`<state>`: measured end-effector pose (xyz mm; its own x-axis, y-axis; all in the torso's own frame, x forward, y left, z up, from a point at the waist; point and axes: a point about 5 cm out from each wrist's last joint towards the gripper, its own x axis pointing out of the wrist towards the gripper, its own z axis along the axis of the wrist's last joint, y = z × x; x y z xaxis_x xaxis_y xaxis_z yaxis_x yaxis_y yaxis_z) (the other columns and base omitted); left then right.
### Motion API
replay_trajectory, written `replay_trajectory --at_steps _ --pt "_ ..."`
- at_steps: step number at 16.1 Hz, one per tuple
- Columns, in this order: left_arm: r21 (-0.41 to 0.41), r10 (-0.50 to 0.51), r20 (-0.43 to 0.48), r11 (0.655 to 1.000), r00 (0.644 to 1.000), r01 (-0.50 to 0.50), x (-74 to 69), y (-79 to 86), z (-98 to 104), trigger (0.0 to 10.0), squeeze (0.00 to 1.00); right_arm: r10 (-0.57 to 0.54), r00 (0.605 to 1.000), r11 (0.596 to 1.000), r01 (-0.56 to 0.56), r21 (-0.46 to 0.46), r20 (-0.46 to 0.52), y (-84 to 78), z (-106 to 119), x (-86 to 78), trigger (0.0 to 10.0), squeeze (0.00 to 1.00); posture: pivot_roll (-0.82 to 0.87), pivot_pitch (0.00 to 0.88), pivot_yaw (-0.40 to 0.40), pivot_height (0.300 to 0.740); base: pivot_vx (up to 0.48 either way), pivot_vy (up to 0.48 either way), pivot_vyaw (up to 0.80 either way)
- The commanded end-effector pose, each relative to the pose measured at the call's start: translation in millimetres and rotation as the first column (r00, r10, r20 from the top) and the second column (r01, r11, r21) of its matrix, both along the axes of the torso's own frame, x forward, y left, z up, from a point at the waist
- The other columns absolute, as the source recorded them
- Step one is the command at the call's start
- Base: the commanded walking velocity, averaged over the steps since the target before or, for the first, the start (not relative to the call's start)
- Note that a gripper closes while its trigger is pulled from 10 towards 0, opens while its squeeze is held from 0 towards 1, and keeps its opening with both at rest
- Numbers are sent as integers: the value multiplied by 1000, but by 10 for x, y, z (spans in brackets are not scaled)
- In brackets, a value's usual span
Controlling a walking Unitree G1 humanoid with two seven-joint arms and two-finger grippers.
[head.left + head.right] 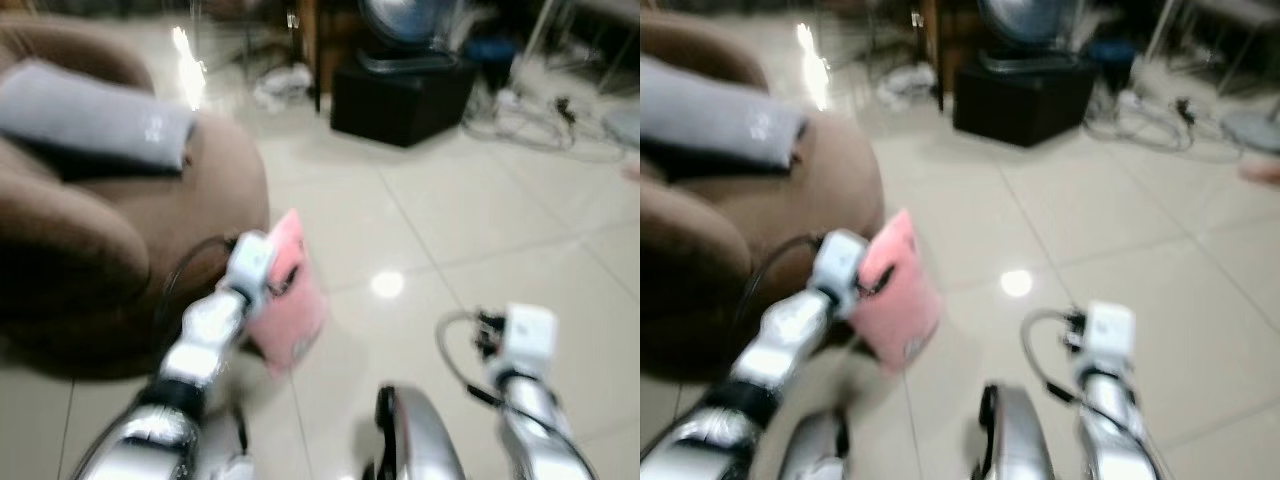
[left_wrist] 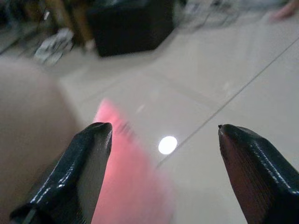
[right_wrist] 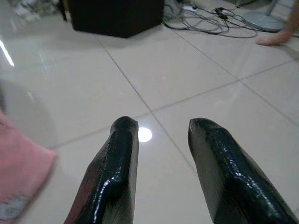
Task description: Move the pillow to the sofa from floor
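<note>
While blurred, pink pillow (image 1: 289,290) beside sofa (image 1: 110,250)

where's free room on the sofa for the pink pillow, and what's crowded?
The brown sofa seat is bare below the grey cushion, toward its front edge beside the left gripper. The upper part under that cushion is taken. The pink pillow sits on open tiles. The far side is crowded: black box, cables.
</note>
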<state>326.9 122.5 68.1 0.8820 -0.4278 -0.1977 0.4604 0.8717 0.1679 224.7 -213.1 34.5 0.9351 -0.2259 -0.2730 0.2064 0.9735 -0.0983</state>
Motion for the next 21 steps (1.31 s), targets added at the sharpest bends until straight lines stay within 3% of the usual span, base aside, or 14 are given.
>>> replay_trajectory --at_steps 1,12,14,17,18,21 --pt "36 39 -6 999 999 -39 -1 165 -31 10000 0 54 998 998 -54 19 39 124 62 69 10000 0 -21 23 1 570 255 0 0" --pt "32 27 8 999 1000 -28 37 155 -23 10000 0 93 995 996 -93 12 25 137 40 98 10000 0 -23 13 0 570 303 0 0" --pt "33 31 9 999 999 -31 44 160 -20 10000 0 175 984 984 -176 -28 -15 201 7 101 10000 0 -22 15 -1 570 330 0 0" --pt "35 32 8 999 999 -33 47 171 -23 10000 0 199 979 979 -200 -29 -28 237 -16 98 10000 0 -22 15 -1 570 333 0 677" --pt "35 30 7 999 1000 -30 50 163 -23 10000 0 183 983 983 -183 8 -19 230 -20 87 10000 0 -22 17 -1 570 330 0 0" --pt "38 25 4 999 1000 -25 50 162 -30 10000 0 191 981 982 -191 -1 -24 226 -24 74 10000 0 -24 17 1 570 331 0 0"
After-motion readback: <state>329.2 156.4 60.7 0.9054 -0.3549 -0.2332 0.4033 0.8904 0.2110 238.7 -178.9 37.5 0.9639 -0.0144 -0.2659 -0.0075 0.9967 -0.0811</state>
